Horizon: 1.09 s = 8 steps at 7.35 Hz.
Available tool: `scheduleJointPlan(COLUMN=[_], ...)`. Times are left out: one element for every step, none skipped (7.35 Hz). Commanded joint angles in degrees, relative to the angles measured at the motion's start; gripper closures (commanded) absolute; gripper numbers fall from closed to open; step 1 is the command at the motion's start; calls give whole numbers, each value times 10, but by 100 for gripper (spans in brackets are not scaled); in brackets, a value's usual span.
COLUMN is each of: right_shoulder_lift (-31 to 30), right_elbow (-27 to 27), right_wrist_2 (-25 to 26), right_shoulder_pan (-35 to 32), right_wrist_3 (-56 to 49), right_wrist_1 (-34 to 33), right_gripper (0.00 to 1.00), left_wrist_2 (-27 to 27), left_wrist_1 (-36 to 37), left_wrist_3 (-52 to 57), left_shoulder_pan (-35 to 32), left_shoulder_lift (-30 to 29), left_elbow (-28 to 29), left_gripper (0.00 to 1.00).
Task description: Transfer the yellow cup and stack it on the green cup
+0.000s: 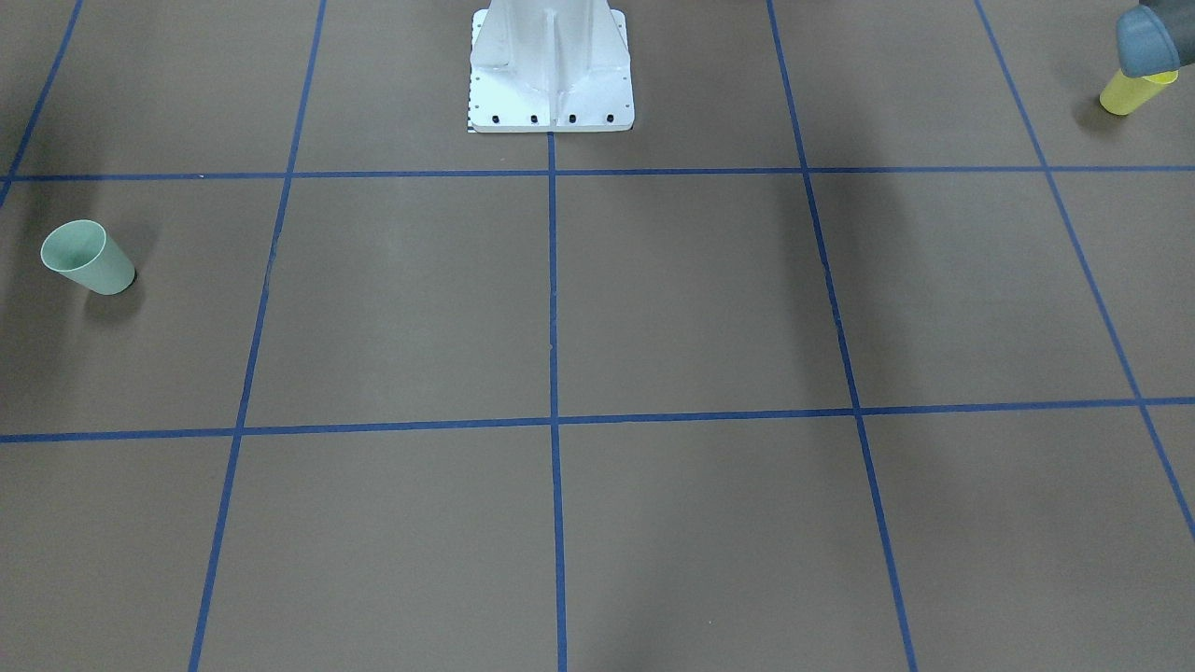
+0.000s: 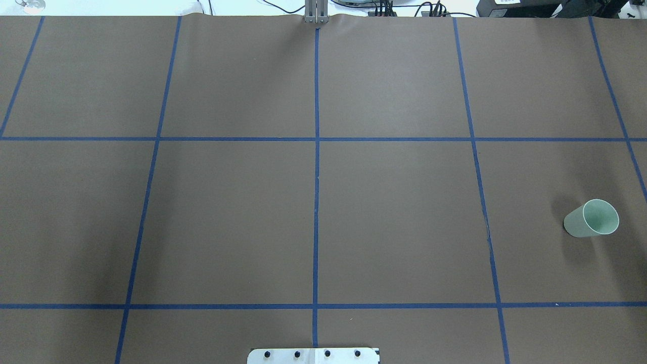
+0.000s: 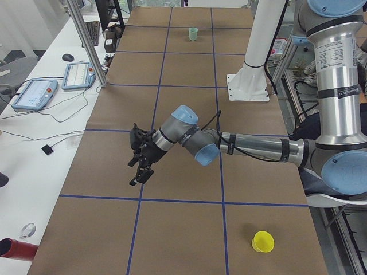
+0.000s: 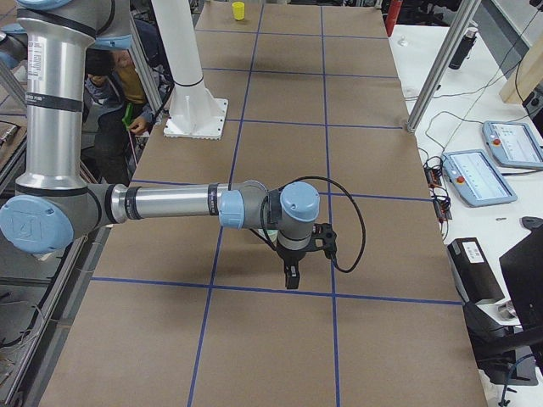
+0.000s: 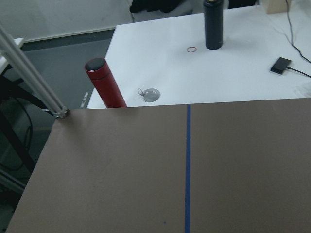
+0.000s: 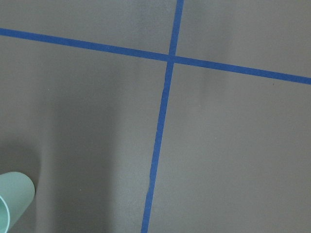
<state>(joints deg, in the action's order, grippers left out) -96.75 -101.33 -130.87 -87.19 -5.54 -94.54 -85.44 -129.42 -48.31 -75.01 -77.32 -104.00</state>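
Exterior left view: the small bright yellow tapered plastic cup [image 3: 263, 241] stands upright at the left end of the brown, blue-gridded table [image 3: 183, 229]. The pale mint-green tapered plastic cup [image 3: 193, 34] stands upright at the far end, well apart from it. The left gripper [image 3: 140, 163] and right gripper [image 4: 291, 275] hang over bare table; the fingers of both stand open. Advised: the left gripper should come squarely down onto the yellow cup's rim and grip it without tipping it.

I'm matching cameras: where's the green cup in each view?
Front-facing: green cup at left edge.
Overhead: cup near right edge.
Exterior left: cup at far end, top.
Exterior right: cup mostly hidden behind the right arm.
Left wrist: not in it.
Right wrist: cup in bottom-left corner.
Shared landmark: white robot base.
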Motion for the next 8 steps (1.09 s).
scheduleJointPlan(right_shoulder_lift=[0, -4, -5, -7, -10, -11, -15, -16], right_elbow=[2, 2, 2, 3, 3, 3, 3, 3], right_wrist_2=[0, 0, 0, 0, -1, 0, -1, -2], right_shoulder_pan=[1, 0, 0, 1, 1, 1, 1, 2], right_wrist_3=[0, 0, 0, 0, 0, -1, -1, 0], right_wrist_1=[0, 0, 0, 0, 0, -1, 0, -1], right_gripper=[0, 0, 0, 0, 0, 0, 0, 0], left_wrist_2=[104, 120, 139, 164, 183, 211, 218, 224], left_wrist_1=[11, 16, 49, 94, 142, 230, 289, 359], left_wrist_3=[-74, -115, -159, -217, -278, -347, -405, -485], left_shoulder_pan=[9, 10, 14, 34, 46, 56, 58, 85], left_shoulder_lift=[61, 80, 80, 77, 77, 73, 74, 74], left_elbow=[-3, -3, -3, -2, -3, -3, -4, -3], left_gripper=[0, 0, 0, 0, 0, 0, 0, 0])
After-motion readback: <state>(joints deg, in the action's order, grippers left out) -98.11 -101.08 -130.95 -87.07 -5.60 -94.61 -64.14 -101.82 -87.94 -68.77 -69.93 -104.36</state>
